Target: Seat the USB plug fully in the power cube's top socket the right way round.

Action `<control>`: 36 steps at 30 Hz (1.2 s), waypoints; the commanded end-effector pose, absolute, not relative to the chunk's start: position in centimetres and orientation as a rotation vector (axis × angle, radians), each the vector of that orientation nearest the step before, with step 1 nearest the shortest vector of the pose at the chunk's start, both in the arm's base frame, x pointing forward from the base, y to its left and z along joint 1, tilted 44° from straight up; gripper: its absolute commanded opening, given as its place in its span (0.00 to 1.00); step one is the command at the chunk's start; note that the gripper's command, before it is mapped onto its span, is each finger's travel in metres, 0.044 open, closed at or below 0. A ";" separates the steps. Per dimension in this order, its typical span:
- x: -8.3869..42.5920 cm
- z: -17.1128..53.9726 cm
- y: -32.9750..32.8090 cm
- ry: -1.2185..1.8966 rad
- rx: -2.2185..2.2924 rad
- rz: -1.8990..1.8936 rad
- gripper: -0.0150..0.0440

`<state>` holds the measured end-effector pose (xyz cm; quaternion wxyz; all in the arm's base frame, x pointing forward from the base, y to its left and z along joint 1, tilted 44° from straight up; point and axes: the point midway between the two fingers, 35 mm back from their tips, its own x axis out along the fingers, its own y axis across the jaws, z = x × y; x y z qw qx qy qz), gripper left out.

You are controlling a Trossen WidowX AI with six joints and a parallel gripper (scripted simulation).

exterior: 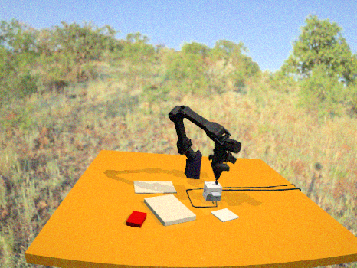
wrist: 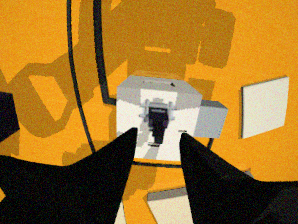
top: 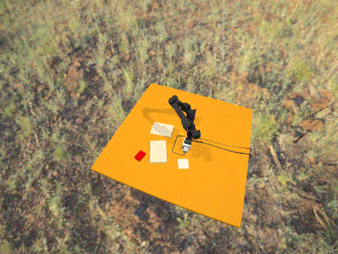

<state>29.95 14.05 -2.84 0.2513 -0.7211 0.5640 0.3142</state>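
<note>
The white power cube (top: 186, 144) (exterior: 208, 192) (wrist: 128, 111) stands on the orange table. A black plug (wrist: 158, 121) stands up from the socket in its top face; how deep it sits cannot be told, and the fingertips largely hide it in the top and exterior views. My gripper (exterior: 217, 181) (wrist: 159, 135) points down just above the cube. Its fingers are partly closed, one on each side of the plug, with a gap showing on both sides in the wrist view, so it is open and holds nothing.
A grey block (exterior: 216, 196) (wrist: 211, 120) sticks out from the cube's side. Black cables (top: 221, 144) (exterior: 257, 189) (wrist: 100, 55) run over the table and loop around the cube. Pale flat slabs (top: 158, 152) (exterior: 224, 215) (wrist: 265, 107) and a red block (top: 140, 156) (exterior: 136, 219) lie nearby.
</note>
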 end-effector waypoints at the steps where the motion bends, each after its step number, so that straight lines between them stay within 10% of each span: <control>1: 29.9 -2.8 14.1 1.535 -1.961 0.855 0.38; 6: 29.9 -2.8 14.1 1.535 -1.961 0.855 0.25; 36: 29.8 -2.2 14.7 1.535 -1.961 0.856 0.25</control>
